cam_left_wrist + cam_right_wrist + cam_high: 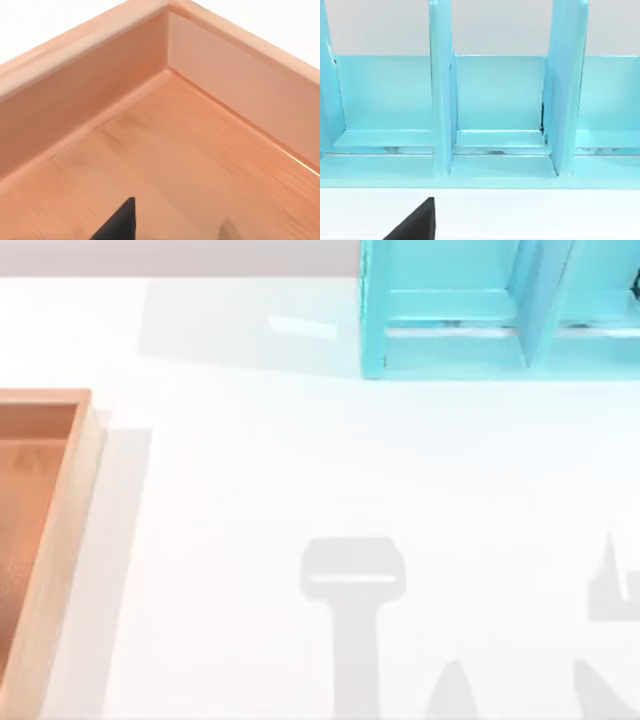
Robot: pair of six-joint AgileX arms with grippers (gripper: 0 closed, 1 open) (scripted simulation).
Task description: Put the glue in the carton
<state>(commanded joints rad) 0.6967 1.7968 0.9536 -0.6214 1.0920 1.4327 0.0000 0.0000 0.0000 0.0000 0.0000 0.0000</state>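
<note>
The carton (62, 530) sits at the table's 9 o'clock edge, its thick tan rim framing an orange-brown inside, and the cyan-blue shelf unit (455, 335) stands well apart from it at about 1 o'clock on the white table (300, 470). Our left gripper (120, 225) hangs over the carton's inside: the left wrist view looks down onto a corner where two walls meet the wood-grained floor, and that stretch of floor is bare. Whether this claw is open, closed or gripping something, we cannot tell. Our right gripper (417, 222) is parked facing the shelf unit's compartments, just above the table in front of them, and we cannot tell its state either. Where the glue is, we cannot tell: it may be carried under the left claw or lie in a part of the carton outside the pictures. With the left arm already above the carton, we judge the task to be at its final step. What is left is to confirm that the bottle rests on the carton floor, or to release it there.
</note>
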